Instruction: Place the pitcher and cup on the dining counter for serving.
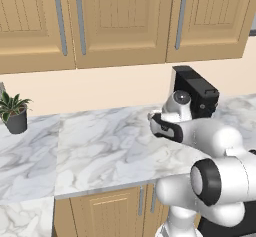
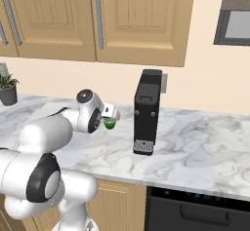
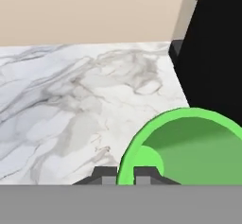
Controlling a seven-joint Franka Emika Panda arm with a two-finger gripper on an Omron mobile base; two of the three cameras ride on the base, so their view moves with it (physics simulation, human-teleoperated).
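One of the two serving items is in hand at this point, by our reading: the cup (image 3: 184, 147), bright green and plain, sits right at the gripper (image 3: 125, 175) in the hand view, its open rim tipped toward the camera so we look down into an empty green interior. The two dark finger tips rise on either side of the near rim wall, so we judge the jaws closed on that wall, though the contact itself is cut off by the bottom of the view. In the right base view the cup (image 2: 110, 124) shows as a small green patch just beyond the hand, over the wall counter (image 2: 195, 147) and a little left of the black coffee machine (image 2: 146, 112). Whether it is lifted or resting on the marble we cannot tell.

We take the step as the pick of the cup, with the carry to the dining counter yet to come. Next, the move calls for a clean lift straight up, clear of the coffee machine on the right, and then a drive of the base away from this wall counter.

Far left on the marble stands a small potted plant (image 1: 15, 112); tan upper cabinets (image 1: 115, 21) hang above.
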